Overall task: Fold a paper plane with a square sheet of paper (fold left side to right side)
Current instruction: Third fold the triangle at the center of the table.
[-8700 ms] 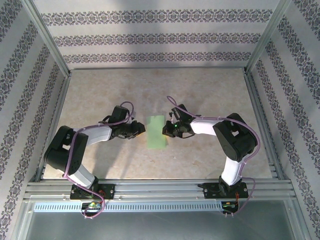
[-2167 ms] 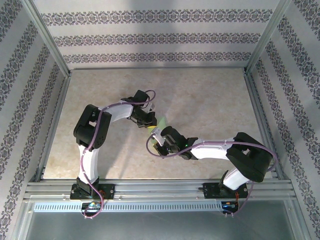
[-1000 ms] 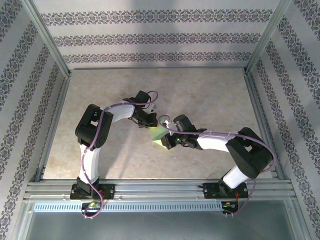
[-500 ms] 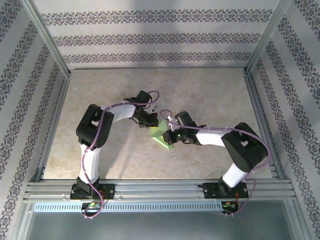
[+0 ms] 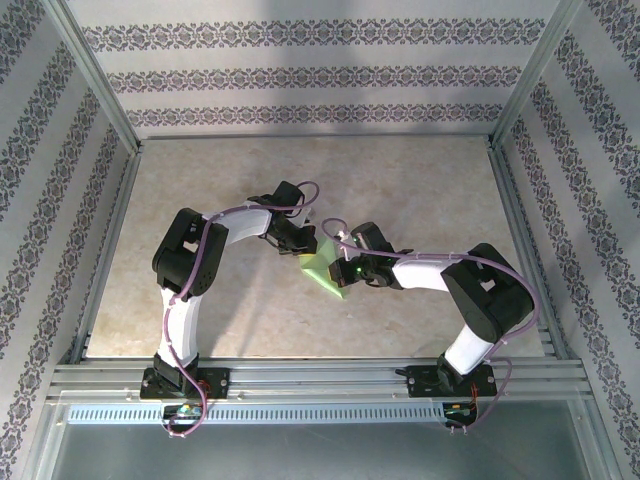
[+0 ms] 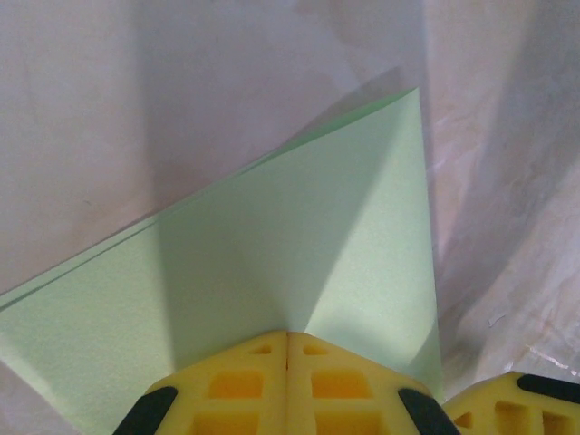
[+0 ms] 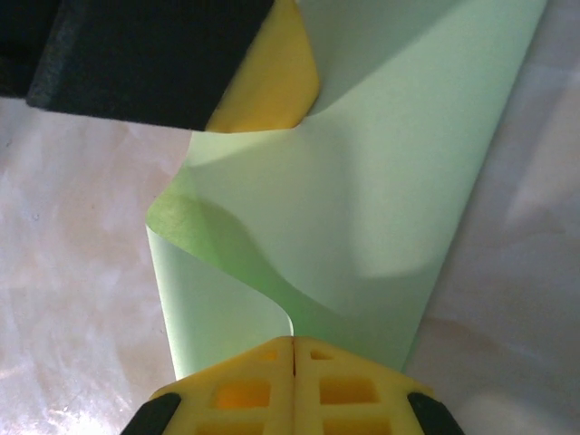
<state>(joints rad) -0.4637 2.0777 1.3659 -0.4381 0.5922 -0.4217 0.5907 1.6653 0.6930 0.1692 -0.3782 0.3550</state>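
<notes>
The square sheet of paper [image 5: 322,270] is pale green, creased narrower, and lies mid-table between both arms. My left gripper [image 5: 303,247] is shut, its yellow tips [image 6: 287,337] resting on the flat paper [image 6: 299,236], which ends in a sharp corner ahead. My right gripper [image 5: 343,272] comes from the right and is shut on the sheet of paper [image 7: 390,181]: a flap curls up from the table into the seam of its jaws [image 7: 294,343]. One left finger [image 7: 272,91] presses the paper's far end. The right gripper's fingers [image 6: 512,399] show at the lower right of the left wrist view.
The beige tabletop [image 5: 400,180] is walled by patterned panels on three sides. An aluminium rail [image 5: 320,378] with both arm bases runs along the near edge. Open table lies behind and to either side of the paper.
My right gripper has shifted a little right and away, drawing the paper's flap with it. The left arm has moved down onto the paper.
</notes>
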